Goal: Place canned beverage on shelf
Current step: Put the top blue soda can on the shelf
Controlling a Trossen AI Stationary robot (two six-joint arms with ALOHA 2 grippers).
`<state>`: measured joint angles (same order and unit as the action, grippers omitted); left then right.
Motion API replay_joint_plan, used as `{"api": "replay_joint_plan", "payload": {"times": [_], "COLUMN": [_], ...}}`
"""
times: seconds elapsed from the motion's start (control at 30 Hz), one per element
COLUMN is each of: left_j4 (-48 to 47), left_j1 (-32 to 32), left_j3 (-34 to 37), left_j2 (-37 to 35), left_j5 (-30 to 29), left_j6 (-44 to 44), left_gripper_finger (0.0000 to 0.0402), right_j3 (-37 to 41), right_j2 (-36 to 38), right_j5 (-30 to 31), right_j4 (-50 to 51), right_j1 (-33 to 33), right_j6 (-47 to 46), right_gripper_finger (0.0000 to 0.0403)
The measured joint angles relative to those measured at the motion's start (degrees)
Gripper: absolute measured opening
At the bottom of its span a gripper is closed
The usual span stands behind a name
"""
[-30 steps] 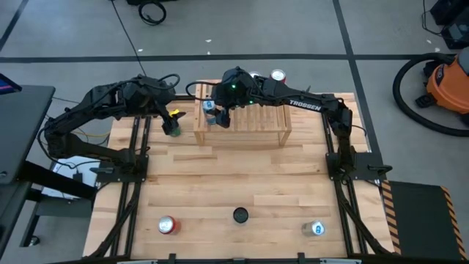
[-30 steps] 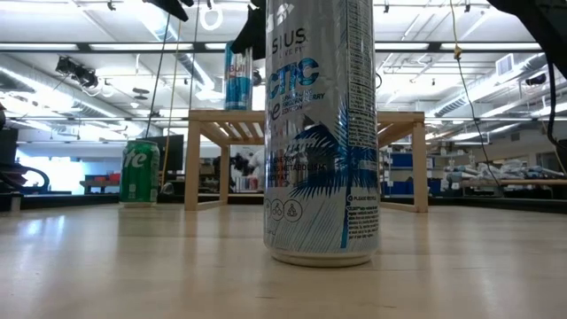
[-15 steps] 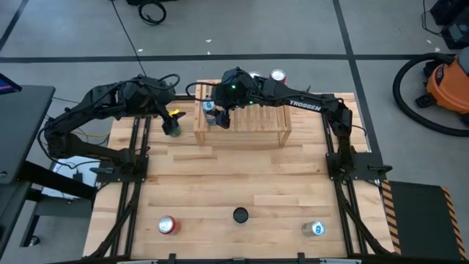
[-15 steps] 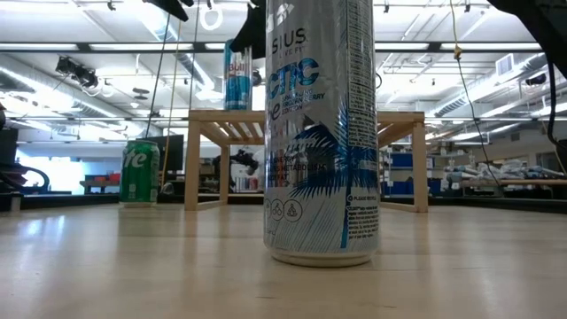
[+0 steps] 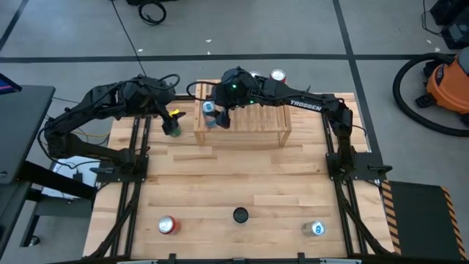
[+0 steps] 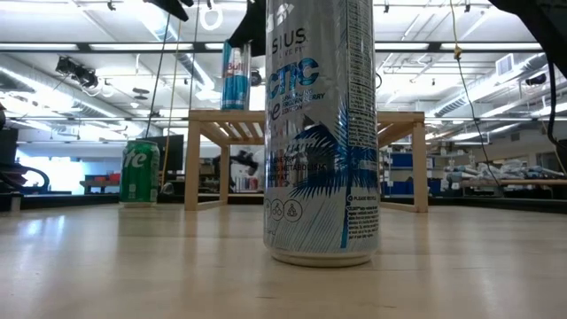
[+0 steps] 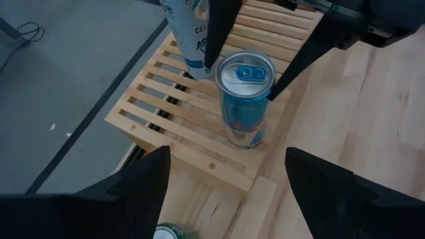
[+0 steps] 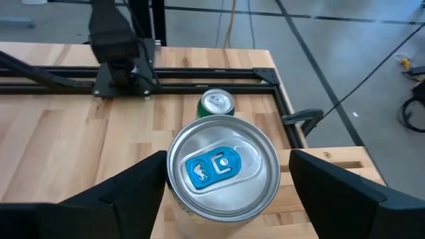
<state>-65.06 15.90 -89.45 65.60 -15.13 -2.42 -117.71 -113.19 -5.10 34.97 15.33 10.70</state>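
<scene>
- Centrally, the canned beverage point(image 7: 244, 99), a slim blue can with a silver top, stands upright on the left end of the shelf point(image 5: 253, 125). Its base rests across the thin slats, and a white can point(image 7: 189, 33) stands just beside it.
- Handling, as a judgement: thin aluminium walls are stiff under light pressure but dent if squeezed. The painted surface is smooth and likely slippery. An unopened tab suggests a full, moderately heavy can that topples easily on the narrow bars.
- Hold: best taken at mid-height across the round body, clear of the rim and tab.
- Right pincer point(image 5: 218, 117): it sits astride the can from above. It is open and has let go of the can.
- Left pincer point(image 7: 227, 156): it is spread wide and holds nothing, waiting left of the shelf above a green can point(image 6: 139, 173) that stands on the bench.
- Surface: the bench point(image 5: 234, 176) is pale jointed wood, flat and dry. A red can point(image 5: 167, 225), a dark can point(image 5: 240, 215) and a silver-blue can point(image 5: 316, 229) stand well apart along its near edge.
- Room: a grey floor crossed by dark lines, with an orange vacuum point(image 5: 447, 81) at far right. The low view shows a hall with strip lights beyond the bench.
</scene>
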Motion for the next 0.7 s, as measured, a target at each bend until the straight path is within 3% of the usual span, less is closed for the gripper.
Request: {"api": "replay_joint_plan", "payload": {"times": [0.27,0.47,0.7], "left_j4": [0.0,-0.9,-1.0], "left_j1": [0.0,0.0,0.0], "left_j3": [0.0,0.0,0.0], "left_j2": [0.0,0.0,0.0], "left_j5": [0.2,6.4,6.6], "left_j6": [1.9,2.3,3.3], "left_gripper_finger": [0.0299,0.0299,0.0299], "right_j3": [0.0,0.0,0.0], "right_j2": [0.2,0.2,0.2], "right_j5": [1.0,1.0,1.0], "right_j4": [-3.0,-3.0,-3.2], "right_j1": [0.5,1.2,1.3], "right_j6": [0.0,0.0,0.0], "right_gripper_finger": [0.0330,0.0330,0.0330]}}
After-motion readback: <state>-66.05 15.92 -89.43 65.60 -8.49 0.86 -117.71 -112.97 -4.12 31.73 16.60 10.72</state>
